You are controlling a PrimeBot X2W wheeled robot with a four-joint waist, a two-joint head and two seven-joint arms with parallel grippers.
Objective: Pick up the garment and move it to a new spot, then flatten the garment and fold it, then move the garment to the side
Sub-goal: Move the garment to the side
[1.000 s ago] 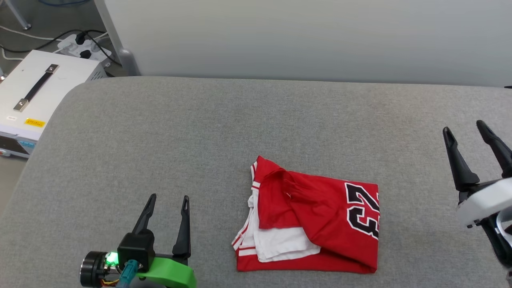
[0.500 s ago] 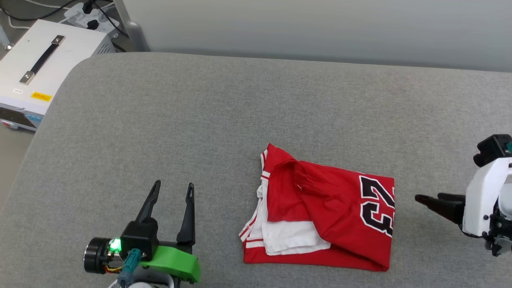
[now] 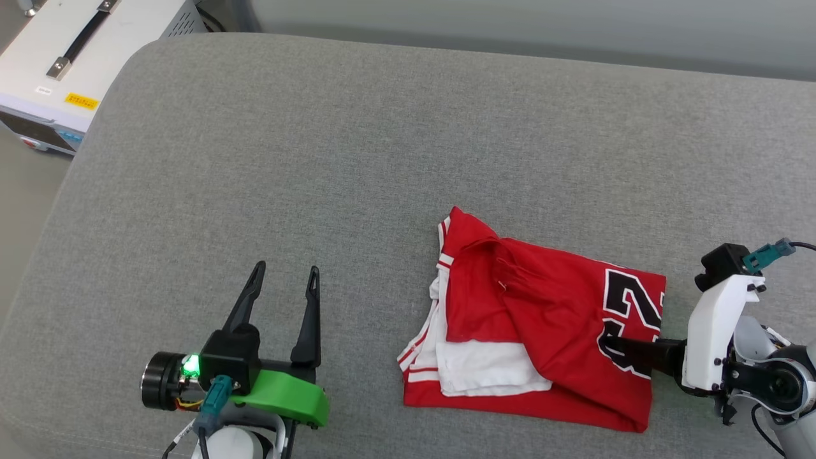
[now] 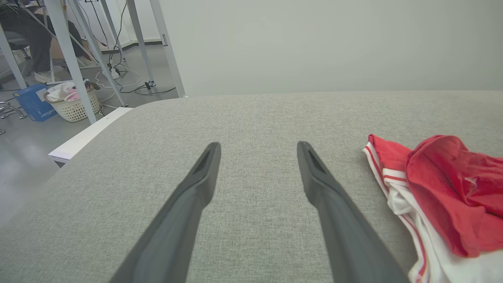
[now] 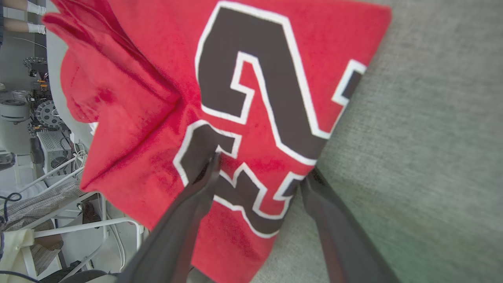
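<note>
A lab or workshop: metal frame legs (image 4: 67,59), loose floor cables (image 4: 118,76) and a white handled instrument box (image 3: 95,64).

wide bare surface (image 3: 287,159) left of and behind the garment (image 3: 548,331).

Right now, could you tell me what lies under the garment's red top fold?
A white sleeve with red-striped trim pokes out from under the top fold of the garment, with another red layer below it, on the grey surface. Deeper layers are covered.
</note>
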